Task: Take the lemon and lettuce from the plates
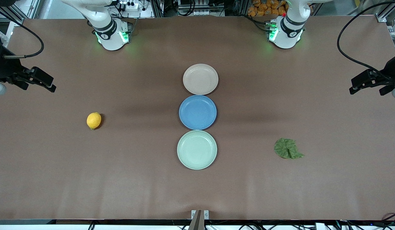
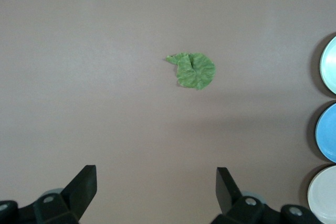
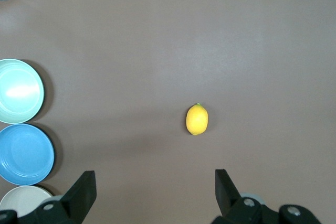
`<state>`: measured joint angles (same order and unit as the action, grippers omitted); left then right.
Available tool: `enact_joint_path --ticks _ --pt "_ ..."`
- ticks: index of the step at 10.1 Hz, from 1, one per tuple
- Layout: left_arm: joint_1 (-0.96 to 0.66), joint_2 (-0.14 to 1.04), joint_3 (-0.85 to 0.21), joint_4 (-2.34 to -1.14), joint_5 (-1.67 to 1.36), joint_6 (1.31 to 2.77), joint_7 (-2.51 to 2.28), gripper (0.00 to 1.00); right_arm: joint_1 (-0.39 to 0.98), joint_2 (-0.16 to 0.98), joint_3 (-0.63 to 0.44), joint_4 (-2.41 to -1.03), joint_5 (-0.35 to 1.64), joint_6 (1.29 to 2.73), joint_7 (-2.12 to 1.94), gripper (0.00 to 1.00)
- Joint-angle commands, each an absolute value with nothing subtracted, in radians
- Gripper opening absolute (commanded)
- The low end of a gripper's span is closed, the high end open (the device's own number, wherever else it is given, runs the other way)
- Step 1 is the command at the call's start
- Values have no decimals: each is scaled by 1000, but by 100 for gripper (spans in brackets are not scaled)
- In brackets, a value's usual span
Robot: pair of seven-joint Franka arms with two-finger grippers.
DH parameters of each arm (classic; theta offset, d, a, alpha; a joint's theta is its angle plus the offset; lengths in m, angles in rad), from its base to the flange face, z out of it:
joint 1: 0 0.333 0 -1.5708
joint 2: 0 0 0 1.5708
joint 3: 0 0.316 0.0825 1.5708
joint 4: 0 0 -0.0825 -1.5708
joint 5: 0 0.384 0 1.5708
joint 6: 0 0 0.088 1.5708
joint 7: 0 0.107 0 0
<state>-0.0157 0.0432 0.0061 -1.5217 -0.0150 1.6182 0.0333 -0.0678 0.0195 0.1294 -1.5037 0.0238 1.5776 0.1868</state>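
The yellow lemon (image 1: pixel 94 120) lies on the bare table toward the right arm's end; it also shows in the right wrist view (image 3: pixel 197 119). The dark green lettuce (image 1: pixel 287 148) lies on the bare table toward the left arm's end, and shows in the left wrist view (image 2: pixel 193 70). The beige-pink plate (image 1: pixel 200 79) and the mint green plate (image 1: pixel 197 149) are both empty. My right gripper (image 1: pixel 49 84) is open and empty, high over the right arm's end of the table. My left gripper (image 1: pixel 355 87) is open and empty, high over the left arm's end.
A blue plate (image 1: pixel 197 112) sits empty between the two pale plates, the three touching in a row at the table's middle. Black cables hang near both table ends.
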Motion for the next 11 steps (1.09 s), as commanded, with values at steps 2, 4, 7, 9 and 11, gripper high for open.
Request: enact_joint_path --ticks 2,4,7,9,11 --pt "-18 43 8 -1493 6 1623 12 100 -64 -3 127 -1522 8 1588 209 100" --pt "-18 44 8 -1488 6 1623 15 100 -61 -8 129 -1522 6 1577 210 100" --pt "-20 44 5 -1489 9 1623 12 100 -49 -3 130 -1522 0 1591 207 100" --pt "-21 46 3 -1489 8 1623 12 100 -29 -2 132 -1522 -43 1591 193 100" --pt "-23 46 3 -1489 9 1623 12 100 -29 2 130 -1513 -35 1589 192 100"
